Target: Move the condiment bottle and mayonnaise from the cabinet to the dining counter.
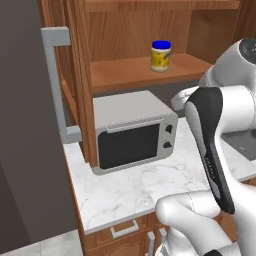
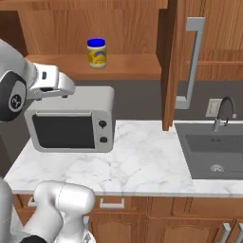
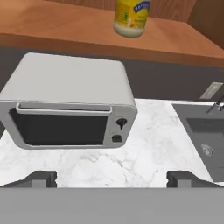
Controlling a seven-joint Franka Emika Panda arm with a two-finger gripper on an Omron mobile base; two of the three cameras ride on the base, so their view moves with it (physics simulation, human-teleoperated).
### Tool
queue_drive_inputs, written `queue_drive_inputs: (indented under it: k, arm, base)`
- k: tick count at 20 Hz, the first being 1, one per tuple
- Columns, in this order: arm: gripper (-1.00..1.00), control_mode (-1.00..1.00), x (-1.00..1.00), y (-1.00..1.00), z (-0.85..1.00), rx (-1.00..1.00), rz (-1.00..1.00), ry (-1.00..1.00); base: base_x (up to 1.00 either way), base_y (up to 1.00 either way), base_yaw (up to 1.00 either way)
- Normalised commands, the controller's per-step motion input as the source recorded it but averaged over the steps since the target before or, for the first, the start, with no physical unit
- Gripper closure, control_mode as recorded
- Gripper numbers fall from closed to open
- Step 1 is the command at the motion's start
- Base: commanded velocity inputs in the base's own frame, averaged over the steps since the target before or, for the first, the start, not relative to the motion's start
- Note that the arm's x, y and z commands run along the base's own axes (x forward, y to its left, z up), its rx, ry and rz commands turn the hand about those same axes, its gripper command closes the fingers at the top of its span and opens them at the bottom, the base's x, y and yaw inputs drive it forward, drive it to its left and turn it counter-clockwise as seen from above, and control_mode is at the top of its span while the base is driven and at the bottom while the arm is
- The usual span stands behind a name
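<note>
- Mayonnaise [image 1: 160, 55] upright on the cabinet [image 1: 80, 90] shelf, blue lid on, yellow label facing out. Nothing touching it.
- In the right base view the jar [image 2: 96, 53] stands left of centre on the shelf, above the microwave [image 2: 71, 124].
- Hand view: the jar's lower body [image 3: 130, 17] is at the top edge, its lid cut off by the frame.
- Cabinet doors are open; the grey bar handle [image 2: 191, 61] on the right door [image 2: 173, 57] hangs above the sink's edge, the left door's handle [image 1: 59, 85] beside the microwave.
- Claw [image 3: 112, 178] spread wide, holding nothing. Both fingertips [image 3: 41, 178] are low in the hand view, well apart, and over the marble.
- Claw sits well short of the jar, aimed at the microwave front and the shelf above it.
- Grey microwave [image 1: 134, 131] on the marble bench [image 1: 150, 185], door shut, two knobs on its right side, directly under the shelf.
- Sink [image 2: 213, 154] with dark faucet [image 2: 223, 114] is set in the bench right of the microwave; wall outlet [image 2: 212, 108] just behind the faucet.
- Arm's upper link [image 1: 220, 135] rises at the right of the left base view, in front of the bench.
- Drawers below the bench have grey handles [image 1: 125, 230].
</note>
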Motion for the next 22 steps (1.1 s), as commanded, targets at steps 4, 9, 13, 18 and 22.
queue_drive_inputs:
  k: [4, 9, 13, 18, 22]
  arm:
    - [-1.00, -1.00, 0.14, 0.00, 0.54, 0.06, 0.00, -0.08]
    - [-1.00, -1.00, 0.31, 0.00, 0.38, 0.05, 0.00, -0.01]
    - [-1.00, -1.00, 0.39, 0.00, 0.22, 0.04, 0.00, -0.01]
    - [-1.00, -1.00, 0.53, 0.00, 0.07, 0.02, -0.01, -0.04]
    - [-1.00, -1.00, 0.46, 0.00, 0.06, 0.01, -0.02, -0.09]
  base:
    - [0.00, 0.00, 0.00]
    - [0.00, 0.00, 0.00]
    - [0.00, 0.00, 0.00]
    - [0.00, 0.00, 0.00]
    - [0.00, 0.00, 0.00]
